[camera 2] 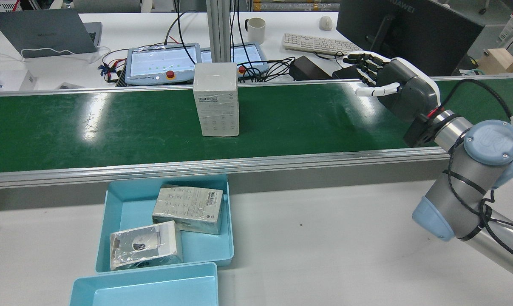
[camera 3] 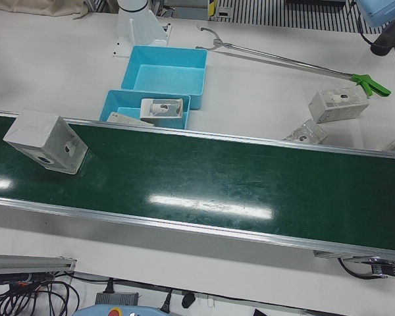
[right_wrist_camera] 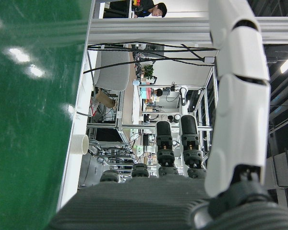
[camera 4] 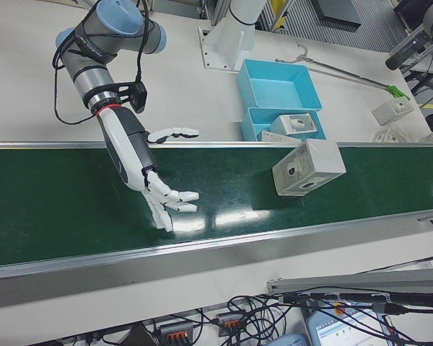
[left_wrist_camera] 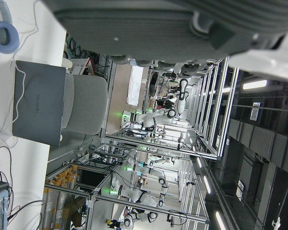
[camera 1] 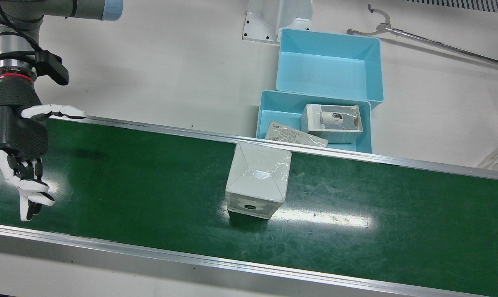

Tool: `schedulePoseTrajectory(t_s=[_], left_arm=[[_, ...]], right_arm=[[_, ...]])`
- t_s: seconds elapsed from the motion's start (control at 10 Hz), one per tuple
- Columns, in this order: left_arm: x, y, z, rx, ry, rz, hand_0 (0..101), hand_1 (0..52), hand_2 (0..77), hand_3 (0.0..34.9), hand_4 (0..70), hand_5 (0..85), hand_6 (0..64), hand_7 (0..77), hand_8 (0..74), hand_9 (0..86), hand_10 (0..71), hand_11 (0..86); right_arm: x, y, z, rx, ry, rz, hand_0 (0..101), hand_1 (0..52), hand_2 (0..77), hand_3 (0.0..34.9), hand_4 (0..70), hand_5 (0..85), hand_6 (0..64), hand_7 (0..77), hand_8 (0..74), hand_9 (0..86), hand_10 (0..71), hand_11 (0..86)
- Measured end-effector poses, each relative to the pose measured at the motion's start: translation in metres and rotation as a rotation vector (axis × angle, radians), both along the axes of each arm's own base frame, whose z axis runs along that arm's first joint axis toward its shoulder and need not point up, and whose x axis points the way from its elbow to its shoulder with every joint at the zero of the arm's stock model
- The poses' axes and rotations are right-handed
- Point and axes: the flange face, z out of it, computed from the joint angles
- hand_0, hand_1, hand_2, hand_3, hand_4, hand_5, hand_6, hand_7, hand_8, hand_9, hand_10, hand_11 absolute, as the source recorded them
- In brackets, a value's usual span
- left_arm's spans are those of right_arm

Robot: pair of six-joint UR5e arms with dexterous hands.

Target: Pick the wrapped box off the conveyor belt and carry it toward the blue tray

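Front view: right hand (camera 1: 20, 159) spread wide, holding nothing, over the conveyor belt (camera 1: 129, 185), well apart from the upright wrapped box (camera 1: 258, 179), which stands by the blue tray (camera 1: 269, 108). Rear view: box mid-belt; best to approach side-on and span both narrow faces low, since the film probably slips. Left hand view: left hand (left_wrist_camera: 182, 24) only partly visible, fingers can't tell.

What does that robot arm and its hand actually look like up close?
The arm is a grey tube with pale blue joint caps, black cables strapped along it and a red ring at the wrist. The right hand has a dark grey textured palm, a white shell, and white fingers with black joints.
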Motion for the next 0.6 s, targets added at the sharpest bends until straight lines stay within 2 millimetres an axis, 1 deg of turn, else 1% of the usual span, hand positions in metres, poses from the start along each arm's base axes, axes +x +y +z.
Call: schedulePoseTrajectory(t_s=[0.5,0.6], left_arm=[[0.0000,0.0000,0.0000,0.000,0.000,0.000,0,0.0,0.5,0.0,0.0,1.1,0.0,0.5,0.5,0.0,0.5,0.0],[0.0000,0.0000,0.0000,0.000,0.000,0.000,0,0.0,1.1,0.0,0.0,1.1,0.0,0.5,0.5,0.0,0.0,0.0]], right_arm=[[-0.0025,0.0010,0.0002,0.000,0.002,-0.004,48,14.2,17.5,7.5,13.6,26.7,4.9,20.2,0.5,4.4,0.0,1.6],[-0.0028,0.0010,0.0002,0.000,0.002,-0.004,48,14.2,17.5,7.5,13.6,26.7,4.9,21.3,0.5,4.4,0.0,1.6]])
